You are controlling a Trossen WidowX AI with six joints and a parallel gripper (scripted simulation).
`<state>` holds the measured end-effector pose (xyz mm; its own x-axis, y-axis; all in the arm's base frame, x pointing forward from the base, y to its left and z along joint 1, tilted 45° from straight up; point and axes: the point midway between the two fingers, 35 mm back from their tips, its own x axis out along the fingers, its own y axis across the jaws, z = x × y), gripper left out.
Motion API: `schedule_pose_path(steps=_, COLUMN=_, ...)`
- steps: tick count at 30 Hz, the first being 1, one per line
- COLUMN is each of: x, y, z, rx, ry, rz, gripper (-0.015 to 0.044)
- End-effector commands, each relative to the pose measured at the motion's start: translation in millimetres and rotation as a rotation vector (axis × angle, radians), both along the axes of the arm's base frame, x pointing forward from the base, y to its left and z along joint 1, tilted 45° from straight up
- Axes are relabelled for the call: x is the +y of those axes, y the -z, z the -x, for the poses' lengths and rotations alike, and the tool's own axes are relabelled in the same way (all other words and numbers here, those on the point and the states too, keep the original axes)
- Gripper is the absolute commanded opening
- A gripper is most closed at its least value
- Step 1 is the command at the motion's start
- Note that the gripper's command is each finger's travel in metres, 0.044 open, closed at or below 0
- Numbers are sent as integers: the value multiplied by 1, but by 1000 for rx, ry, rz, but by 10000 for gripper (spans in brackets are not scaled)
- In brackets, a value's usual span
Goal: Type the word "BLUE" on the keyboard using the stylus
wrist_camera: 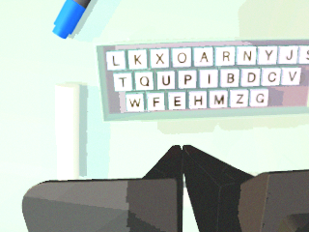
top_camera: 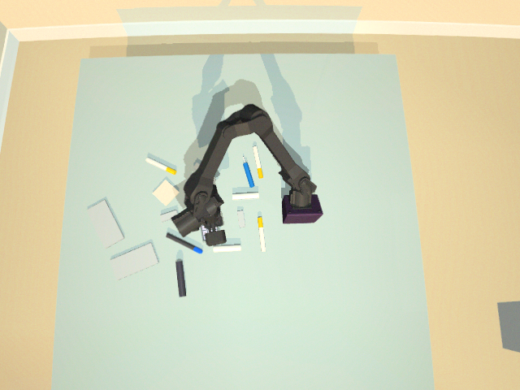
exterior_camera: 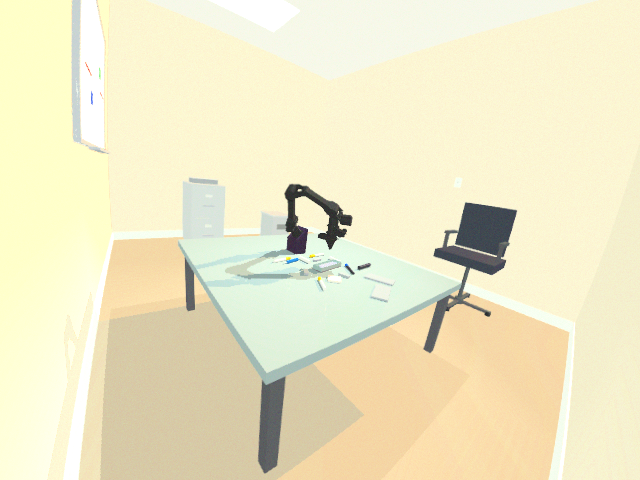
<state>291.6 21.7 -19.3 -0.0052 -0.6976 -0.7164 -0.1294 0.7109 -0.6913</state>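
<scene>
The jaws point(exterior_camera: 330, 246) are closed, seemingly on nothing, above the desk point(top_camera: 293, 302) point(exterior_camera: 310, 320) near the keyboard point(exterior_camera: 327, 265) point(wrist_camera: 193, 116).

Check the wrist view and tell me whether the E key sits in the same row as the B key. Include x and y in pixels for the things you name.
No: the E key point(wrist_camera: 177, 101) is in the row nearest the jaws, and the B key point(wrist_camera: 231, 77) is in the middle row.

We are observing an office: a wheeled desk chair point(exterior_camera: 485, 227) is standing by a large desk point(top_camera: 293, 302) point(exterior_camera: 310, 320), filing cabinets point(exterior_camera: 204, 211) are lining the far side, and a whiteboard point(exterior_camera: 93, 77) with coloured marks is hanging on the wall
</scene>
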Motion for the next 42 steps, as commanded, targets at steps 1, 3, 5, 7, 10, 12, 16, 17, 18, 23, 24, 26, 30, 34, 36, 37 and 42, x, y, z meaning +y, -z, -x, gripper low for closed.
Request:
schedule_pose_path(steps=1, x=0, y=0, z=0, rx=0, ry=0, rz=0, gripper=0)
schedule_pose_path(steps=3, x=0, y=0, z=0, rx=0, ry=0, rz=0, gripper=0)
schedule_pose_path(steps=5, x=0, y=0, z=0, rx=0, ry=0, rz=0, gripper=53)
schedule_pose_path(steps=7, x=-3, y=-3, z=1, rx=-24, ry=15, rz=6, gripper=105)
schedule_pose_path(steps=10, x=-22, y=-17, z=6, rx=-152, ry=92, rz=37, gripper=150)
schedule_pose_path(steps=12, x=-41, y=-31, z=15, rx=-295, ry=177, rz=71, gripper=150)
schedule_pose_path(steps=16, x=-84, y=-59, z=39, rx=-614, ry=360, rz=156, gripper=150)
schedule_pose_path(steps=17, x=-94, y=-65, z=47, rx=-697, ry=405, rz=178, gripper=150)
schedule_pose_path(steps=18, x=-103, y=-71, z=56, rx=-780, ry=449, rz=201, gripper=150)
schedule_pose_path(steps=23, x=-142, y=-94, z=108, rx=-1204, ry=652, rz=319, gripper=150)
schedule_pose_path(steps=24, x=-147, y=-96, z=117, rx=-1272, ry=680, rz=338, gripper=150)
schedule_pose_path(steps=26, x=-150, y=-98, z=125, rx=-1328, ry=701, rz=352, gripper=150)
schedule_pose_path(steps=30, x=-149, y=-98, z=125, rx=-1328, ry=701, rz=352, gripper=150)
schedule_pose_path(steps=34, x=-149, y=-97, z=126, rx=-1327, ry=701, rz=352, gripper=150)
schedule_pose_path(steps=36, x=-150, y=-95, z=126, rx=-1327, ry=701, rz=352, gripper=150)
schedule_pose_path(steps=37, x=-151, y=-95, z=126, rx=-1327, ry=701, rz=352, gripper=150)
schedule_pose_path(steps=42, x=-154, y=-91, z=128, rx=-1327, ry=701, rz=352, gripper=150)
